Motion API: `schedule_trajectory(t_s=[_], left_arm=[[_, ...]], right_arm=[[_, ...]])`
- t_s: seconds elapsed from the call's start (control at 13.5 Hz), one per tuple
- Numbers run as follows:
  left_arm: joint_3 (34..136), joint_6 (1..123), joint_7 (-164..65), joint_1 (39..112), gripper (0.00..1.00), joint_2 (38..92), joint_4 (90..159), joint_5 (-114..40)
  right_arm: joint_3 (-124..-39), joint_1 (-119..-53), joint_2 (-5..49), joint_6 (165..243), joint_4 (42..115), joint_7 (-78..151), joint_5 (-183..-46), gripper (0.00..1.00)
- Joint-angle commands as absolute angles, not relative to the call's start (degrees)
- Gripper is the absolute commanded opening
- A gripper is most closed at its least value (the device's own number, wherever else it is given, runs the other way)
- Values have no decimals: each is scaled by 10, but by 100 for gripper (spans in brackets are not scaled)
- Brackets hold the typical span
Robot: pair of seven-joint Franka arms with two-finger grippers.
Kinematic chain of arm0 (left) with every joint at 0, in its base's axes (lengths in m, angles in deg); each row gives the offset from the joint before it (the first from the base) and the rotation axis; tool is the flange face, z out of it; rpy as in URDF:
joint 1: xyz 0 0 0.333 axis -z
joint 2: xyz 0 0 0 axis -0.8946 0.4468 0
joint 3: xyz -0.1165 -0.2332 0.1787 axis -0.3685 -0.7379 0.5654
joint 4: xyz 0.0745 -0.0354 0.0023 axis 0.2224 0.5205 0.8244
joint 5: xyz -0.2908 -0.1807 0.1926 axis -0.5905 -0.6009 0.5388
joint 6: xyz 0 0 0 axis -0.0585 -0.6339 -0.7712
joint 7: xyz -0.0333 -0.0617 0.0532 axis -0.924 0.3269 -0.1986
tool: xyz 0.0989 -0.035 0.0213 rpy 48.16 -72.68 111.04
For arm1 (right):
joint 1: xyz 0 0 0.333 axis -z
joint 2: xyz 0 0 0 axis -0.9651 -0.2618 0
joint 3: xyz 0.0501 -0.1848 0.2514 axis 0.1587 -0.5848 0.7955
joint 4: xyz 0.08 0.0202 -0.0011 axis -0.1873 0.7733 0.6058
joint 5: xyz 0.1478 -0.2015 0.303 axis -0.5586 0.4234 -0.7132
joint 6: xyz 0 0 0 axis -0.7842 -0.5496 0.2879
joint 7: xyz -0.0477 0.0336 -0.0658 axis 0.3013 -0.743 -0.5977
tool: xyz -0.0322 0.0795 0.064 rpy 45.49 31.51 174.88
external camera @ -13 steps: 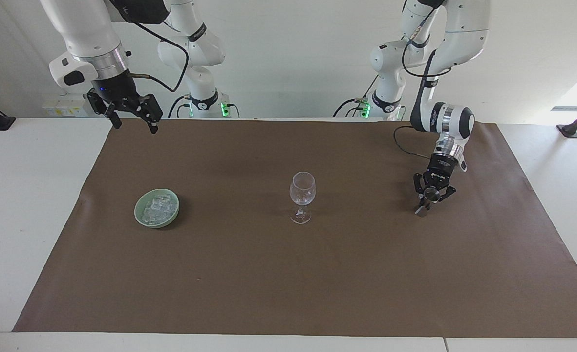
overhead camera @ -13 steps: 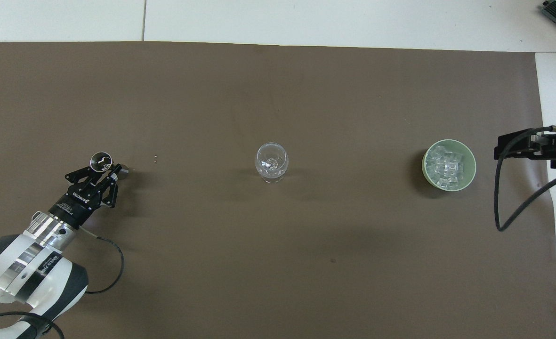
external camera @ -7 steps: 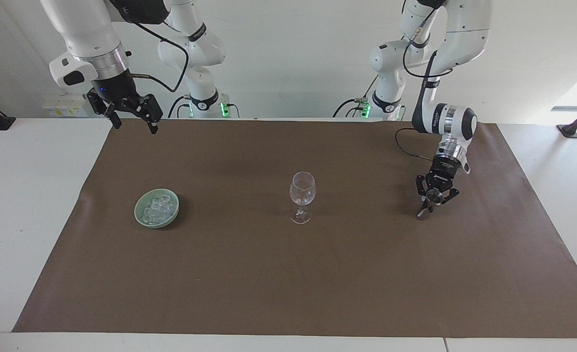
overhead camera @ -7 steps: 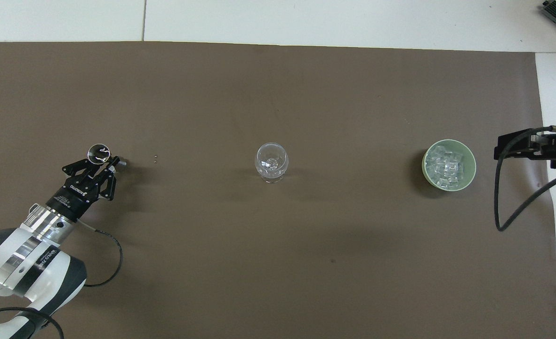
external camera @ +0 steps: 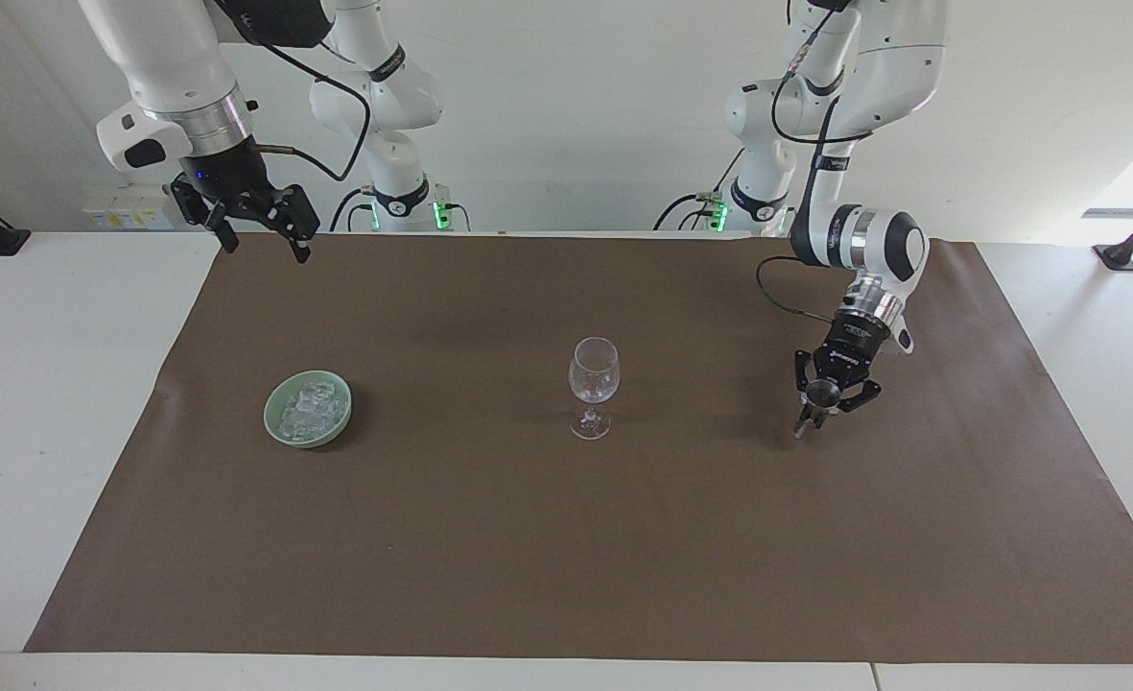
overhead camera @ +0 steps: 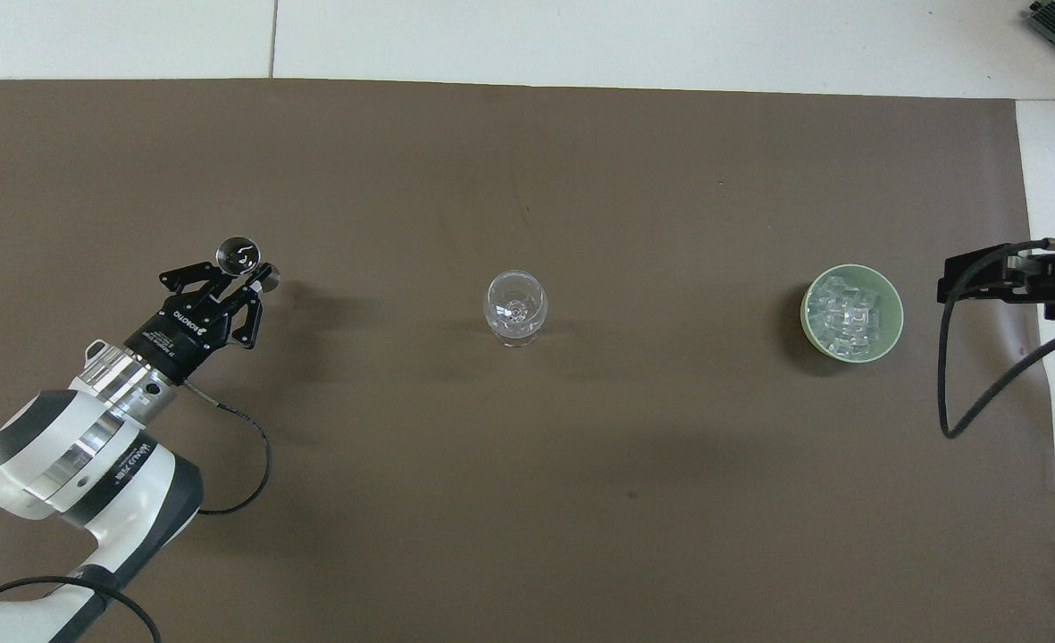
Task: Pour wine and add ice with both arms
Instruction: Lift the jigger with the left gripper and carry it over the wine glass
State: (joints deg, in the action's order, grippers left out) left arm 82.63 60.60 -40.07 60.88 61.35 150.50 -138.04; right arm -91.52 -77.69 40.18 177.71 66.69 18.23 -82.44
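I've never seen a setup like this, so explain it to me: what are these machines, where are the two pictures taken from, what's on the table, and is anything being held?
Two white robot arms work at a table covered by a brown mat. One picture faces them from across the table; the other looks down from above their own end. On the mat stand a wine glass and a green bowl of ice. The left gripper is shut on a small metal cup, over the mat. The right gripper waits open, raised at its own end.

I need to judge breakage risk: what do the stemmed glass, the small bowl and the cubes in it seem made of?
Wine glass: clear glass, likely; the mat shows through it. Green bowl: smooth pale-green glaze, probably ceramic, possibly plastic. Ice: whitish translucent cubes, real ice or acrylic, cannot tell.
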Motion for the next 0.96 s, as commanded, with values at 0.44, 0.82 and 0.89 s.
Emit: schedule_trajectory(t_s=[0.44, 0.82, 0.89], left_arm=[[688, 823, -304, 631, 0, 593, 1375, -1413], [618, 891, -303, 633, 0, 598, 1337, -1440], [611, 899, -303, 639, 0, 598, 1336, -1446]], right_arm=[[-917, -778, 412, 1774, 678, 197, -822, 100], [-917, -778, 412, 1774, 678, 197, -822, 100], [-917, -779, 412, 1774, 678, 197, -822, 100]])
